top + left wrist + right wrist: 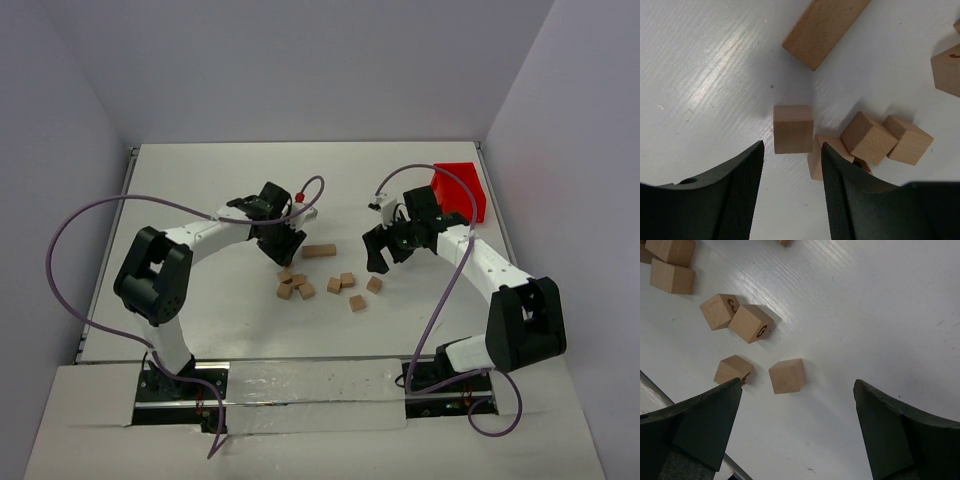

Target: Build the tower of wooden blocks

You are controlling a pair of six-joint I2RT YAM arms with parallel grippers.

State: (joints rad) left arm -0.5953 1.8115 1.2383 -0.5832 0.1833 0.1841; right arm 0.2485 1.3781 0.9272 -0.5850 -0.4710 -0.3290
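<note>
L claw (792, 148) released: jaws part-way apart, nothing grasped. In L wrist view the near cube (793, 128) sits at 12 o'clock just off the tips. Its lower edge is barely in the mouth, w/ a gap on each side. The 3 o'clock finger (845, 200) covers part of a 2nd cube (815, 160), which is just beside the near cube; finger-to-cube contact can't tell. Further toward 3 o'clock are a tilted cube (868, 137) and an end cube (908, 140), side by side and touching. Long block (822, 27) lies at 12–1 o'clock, apart from the tips.

R claw (797, 385) released: jaws wide, empty. In R wrist view a lone cube (787, 376) sits at 12 o'clock just off the mouth, apart from both fingers. A side cube (733, 370) is at its 9 o'clock, near the finger on that side. A lettered pair (751, 323) sits at 10–11 o'clock, the two touching each other.

Top view: the wood blocks (307, 290) lie loose in one layer mid-surface (200, 200). L claw is at 11 o'clock of the group, R claw at 2 o'clock, long block at 12. Red bin (460, 190) is at 1–2 o'clock by the far R edge, well apart from the blocks.
</note>
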